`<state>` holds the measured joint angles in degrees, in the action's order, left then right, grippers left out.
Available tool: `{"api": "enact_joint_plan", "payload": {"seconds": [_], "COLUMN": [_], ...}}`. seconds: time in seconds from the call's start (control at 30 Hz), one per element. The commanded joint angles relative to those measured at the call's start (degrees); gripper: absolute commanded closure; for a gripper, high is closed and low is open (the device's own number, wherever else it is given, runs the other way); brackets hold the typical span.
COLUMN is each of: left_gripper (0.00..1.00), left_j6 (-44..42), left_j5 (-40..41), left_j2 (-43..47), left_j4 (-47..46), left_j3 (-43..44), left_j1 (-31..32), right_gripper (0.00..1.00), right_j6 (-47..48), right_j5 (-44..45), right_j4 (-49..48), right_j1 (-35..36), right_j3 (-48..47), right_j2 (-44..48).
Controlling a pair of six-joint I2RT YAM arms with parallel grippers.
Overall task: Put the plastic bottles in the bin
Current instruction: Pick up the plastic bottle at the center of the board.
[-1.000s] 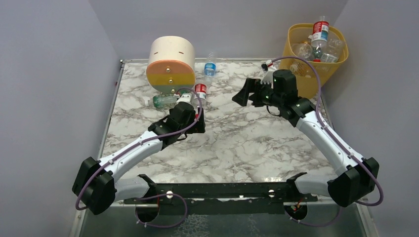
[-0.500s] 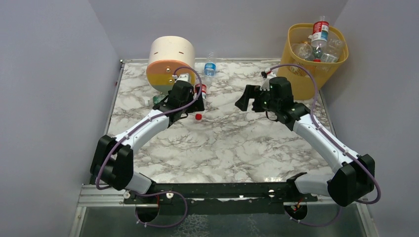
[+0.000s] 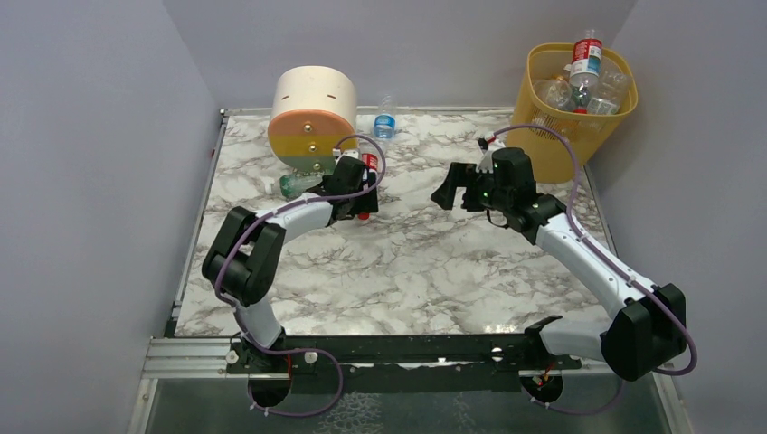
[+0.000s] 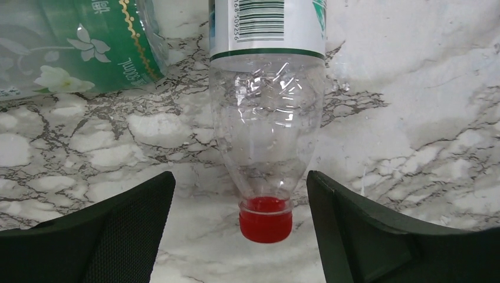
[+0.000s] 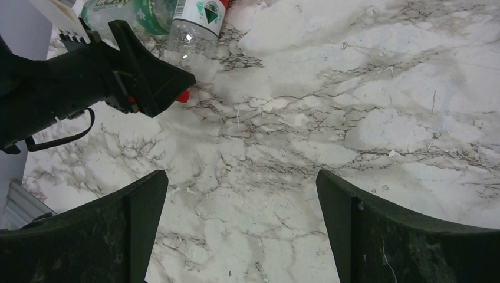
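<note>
A clear plastic bottle with a red cap lies on the marble table, cap toward my left gripper. That gripper is open, one finger on each side of the cap end, not touching it. In the top view the bottle lies just past my left gripper. A green-labelled bottle lies to its left. A blue-labelled bottle lies farther back. The yellow bin at the far right holds several bottles. My right gripper is open and empty above mid-table.
A round cream, orange, yellow and green drawer unit stands at the back left, right behind the green bottle. Grey walls close in the table on three sides. The right wrist view shows my left gripper by the bottle.
My left arm has stretched away from its base, bringing the open gripper up to the red-capped bottle's cap end. My right gripper has moved down and slightly nearer, still open.
</note>
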<state>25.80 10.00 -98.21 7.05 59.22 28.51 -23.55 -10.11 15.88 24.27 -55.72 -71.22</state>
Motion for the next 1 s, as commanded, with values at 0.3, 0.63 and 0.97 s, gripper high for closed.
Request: {"api": "enact_joint_plan", "payload": {"seconds": [0.3,0.63,0.97], "left_gripper": [0.34,0.63,0.63], "left_j6": [-1.3,1.7,4.3], "left_j5": [1.0,-1.6,-4.0], "left_j2": [-4.9,-0.3,9.9], "left_j4": [-3.1,-4.7,-6.7], "left_j3": [2.2,-3.7,-12.1], "left_j1": [-0.1,2.3,4.5], "right_gripper": [0.01,0.01,0.00], "right_j6": [-0.6,-0.3,0.7], "right_j5": [-0.8,-2.8,-2.3], "right_j4": [-2.7,-2.7,-1.6], "right_j1": [0.2,0.2,0.2], "right_j3": [0.5,0.0,-1.0], "right_j2": [-1.1,-3.2,-5.3]}}
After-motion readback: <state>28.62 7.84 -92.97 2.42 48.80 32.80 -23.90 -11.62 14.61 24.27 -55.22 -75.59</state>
